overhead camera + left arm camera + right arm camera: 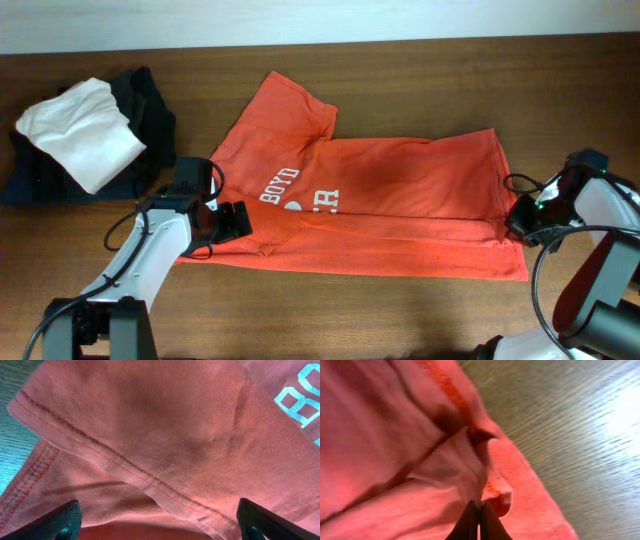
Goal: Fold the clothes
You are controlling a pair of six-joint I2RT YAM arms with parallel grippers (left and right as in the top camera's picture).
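Right gripper (pixel 479 510) on T-shirt (pixel 380 200) hem edge.

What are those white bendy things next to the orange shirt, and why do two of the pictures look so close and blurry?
The white bendy things are two robot arms. Each ends in a gripper, a pincher with two fingers. One picture comes from a camera above the wooden table. The two close ones come from little cameras on the arms' wrists, so they see mostly cloth.

On the table lies an orange-red T-shirt with white letters, partly folded. In the far corner sits a pile of dark clothes with a folded white garment on top.

The left gripper is wide open over the shirt's sleeve and holds nothing. The right gripper is pinched shut on the shirt's hem, where the cloth bunches up between its fingers.
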